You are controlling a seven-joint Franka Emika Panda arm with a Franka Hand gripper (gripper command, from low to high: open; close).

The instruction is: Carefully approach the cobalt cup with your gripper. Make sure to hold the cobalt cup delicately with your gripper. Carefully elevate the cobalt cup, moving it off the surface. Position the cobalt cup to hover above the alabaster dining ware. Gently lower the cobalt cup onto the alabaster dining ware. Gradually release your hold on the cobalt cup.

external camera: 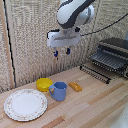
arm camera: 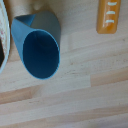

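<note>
Here, on a pale wooden desk [external camera: 95, 107] — seen in the exterior view from left to right. Nearest the desk's left front corner, the alabaster dining ware [external camera: 25, 104], a wide white plate with a faint patterned rim, lying flat and bare. Just beyond its far right rim, a low yellow bowl [external camera: 44, 84], close to the desk's back edge. Touching or nearly touching the bowl on its right, the cobalt cup [external camera: 58, 91], upright on the wood, handle turned toward the plate, standing beside the plate and not on it. A little further right, apart from the cup, a small orange object [external camera: 75, 86] lying flat. At the desk's back right corner, a dark toaster oven [external camera: 112, 56] with a wire rack pulled out in front.

High above the cup and bowl, well clear of both, the gripper [external camera: 61, 51] at the end of the white arm — its two short dark blue fingers [external camera: 68, 51] hanging down, spread apart, pinching nothing.

In the wrist view, the cup [arm camera: 40, 52] seen from above with its open mouth showing a dark blue inside, the orange object [arm camera: 109, 16] off to one side on the wood grain, and a sliver of the plate's rim [arm camera: 2, 35] at the frame edge; fingers not in sight there.
</note>
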